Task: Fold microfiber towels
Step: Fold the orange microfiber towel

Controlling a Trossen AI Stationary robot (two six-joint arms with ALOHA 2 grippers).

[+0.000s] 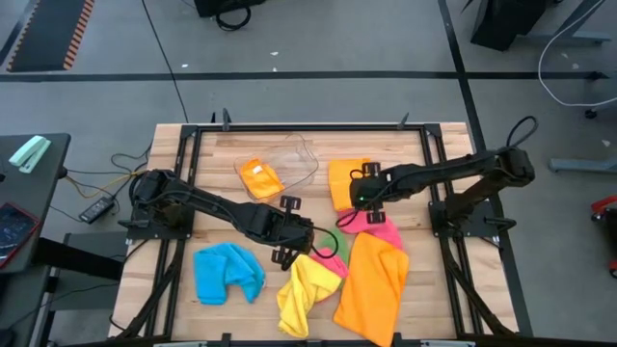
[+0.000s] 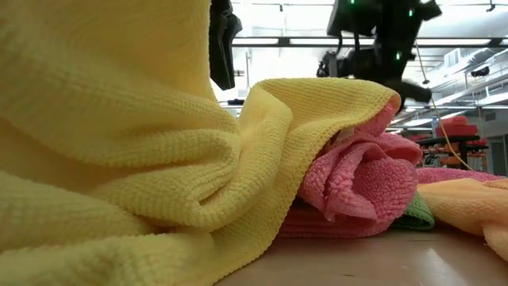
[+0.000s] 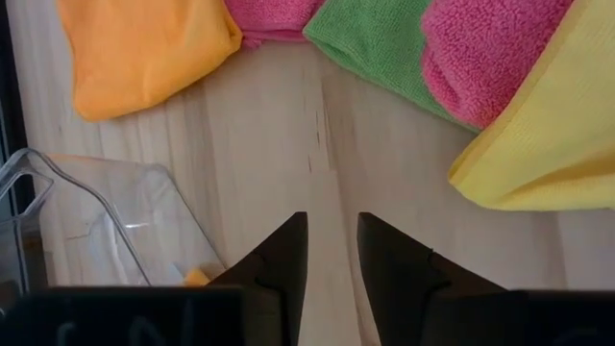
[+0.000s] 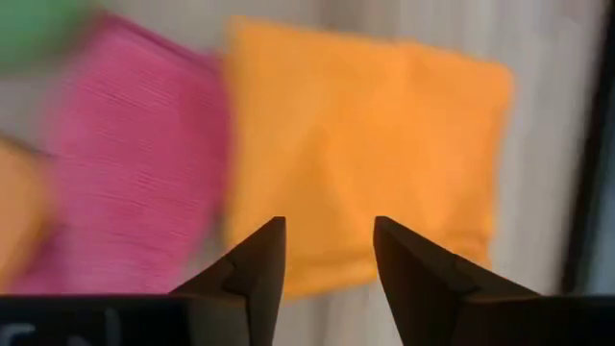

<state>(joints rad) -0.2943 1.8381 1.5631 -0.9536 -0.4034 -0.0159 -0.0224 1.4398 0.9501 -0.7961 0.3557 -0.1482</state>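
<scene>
Overhead, the wooden bench carries the whole spread of towels. A folded orange towel lies near the far middle, and the right gripper hovers at its near edge, just beside the pink towel. A large orange towel is spread at the near right, with a crumpled yellow towel just to its left and a sliver of green towel showing between yellow and pink. A bunched blue towel sits well apart at the near left. A clear plastic tub at the far middle holds another small orange towel. The left gripper is well above the bench at the far edge of the yellow towel.

From bench height, the yellow towel fills most of the frame in thick folds, draped over the rolled pink towel; the green towel peeks out beneath.

Past the left wrist, the left gripper has its fingers slightly apart over bare wood, holding nothing, with the tub's wall close by and the yellow, pink, green and folded orange towels ahead.

Past the right wrist, the right gripper has its fingers spread and empty above the folded orange towel, the pink towel beside it.
</scene>
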